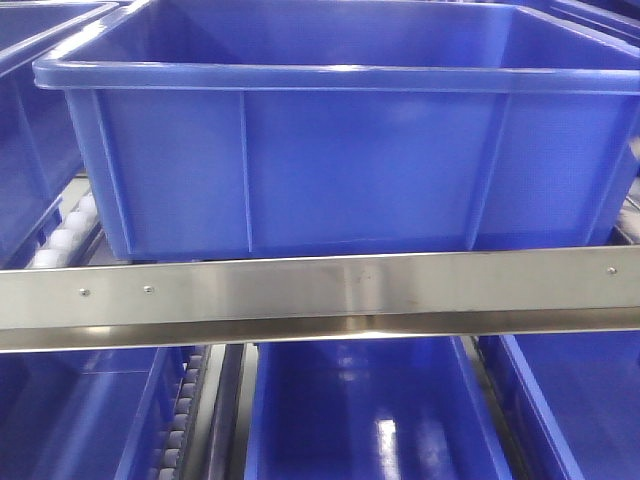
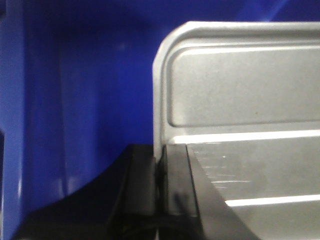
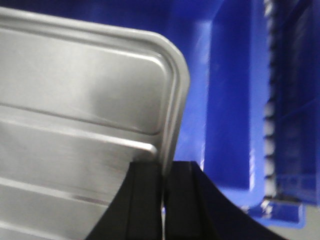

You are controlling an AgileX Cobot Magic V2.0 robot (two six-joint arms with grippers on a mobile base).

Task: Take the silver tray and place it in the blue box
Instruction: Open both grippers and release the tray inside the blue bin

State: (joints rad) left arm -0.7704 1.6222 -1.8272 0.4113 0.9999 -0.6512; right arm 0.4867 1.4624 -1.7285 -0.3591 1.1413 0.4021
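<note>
You have the silver tray held between both arms. The left gripper is clamped on the tray's left rim, with one black finger on each side of the raised edge. The right gripper pinches the right rim just below a rounded corner in the same way. Both ridges on the tray floor show in the right wrist view.

Behind the tray in both wrist views is blue plastic: a smooth blue wall to the left, and a blue bin rim close by the tray's right corner. You cannot tell from these views which bin that is.

From the front, the blue box sits on the upper level. A steel rail runs straight across just in front of its base. White rollers line the track to its left. More blue bins lie below the rail, and others stand on either side.
</note>
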